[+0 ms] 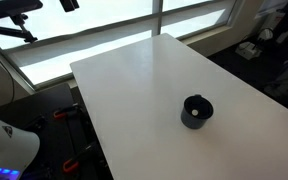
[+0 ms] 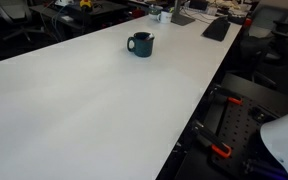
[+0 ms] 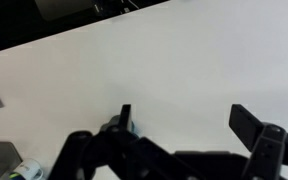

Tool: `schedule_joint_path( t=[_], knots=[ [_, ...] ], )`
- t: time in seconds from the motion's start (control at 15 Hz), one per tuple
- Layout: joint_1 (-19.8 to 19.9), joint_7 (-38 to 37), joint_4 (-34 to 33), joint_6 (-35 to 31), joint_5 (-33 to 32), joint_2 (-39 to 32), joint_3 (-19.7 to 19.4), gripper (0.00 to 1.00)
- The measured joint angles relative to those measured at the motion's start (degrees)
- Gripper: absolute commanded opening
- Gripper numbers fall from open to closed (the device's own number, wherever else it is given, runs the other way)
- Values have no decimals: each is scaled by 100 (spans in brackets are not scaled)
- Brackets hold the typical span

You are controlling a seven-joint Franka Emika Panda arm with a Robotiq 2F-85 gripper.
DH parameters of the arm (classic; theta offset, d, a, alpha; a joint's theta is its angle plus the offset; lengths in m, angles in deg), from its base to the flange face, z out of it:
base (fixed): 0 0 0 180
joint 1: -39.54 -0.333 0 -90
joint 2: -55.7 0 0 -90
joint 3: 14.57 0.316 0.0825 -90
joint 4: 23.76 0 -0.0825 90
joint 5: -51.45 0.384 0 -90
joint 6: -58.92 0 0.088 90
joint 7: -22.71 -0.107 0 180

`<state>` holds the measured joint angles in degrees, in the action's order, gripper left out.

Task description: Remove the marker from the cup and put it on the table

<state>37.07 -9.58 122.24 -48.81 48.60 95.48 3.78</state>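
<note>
The dark cup [image 1: 196, 111] stands upright on the white table [image 1: 134, 80], and shows in both exterior views; one of them shows its side handle [image 2: 140, 43]. A marker shows in it from these angles. My gripper [image 3: 189, 122] appears mainly in the wrist view, open and empty, high above the bare table [image 3: 174, 60]. A small dark shape with a bluish edge [image 3: 116, 126] sits beside one fingertip, mostly hidden by the gripper body. I cannot tell whether it is the cup.
The robot's white base [image 1: 4, 150] stands off the table's near corner. Windows run along the far side [image 1: 104, 30]. Office clutter and a keyboard [image 2: 216, 28] lie at the table's far end. A dark mounting plate with red clamps [image 2: 224, 150] lies beside the table edge.
</note>
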Motion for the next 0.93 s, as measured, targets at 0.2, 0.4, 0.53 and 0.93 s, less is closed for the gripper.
schedule_joint_path(
  t=[0.2,0.4,0.53,0.93],
  knots=[
    [308,590,-434,-158,-208,-617,-584,100],
    [558,854,-879,-343,-481,-1296,-953,100],
    [576,854,-965,-350,-497,-1492,-1030,100],
    [522,856,-954,-349,-562,-1425,-993,100]
  ],
)
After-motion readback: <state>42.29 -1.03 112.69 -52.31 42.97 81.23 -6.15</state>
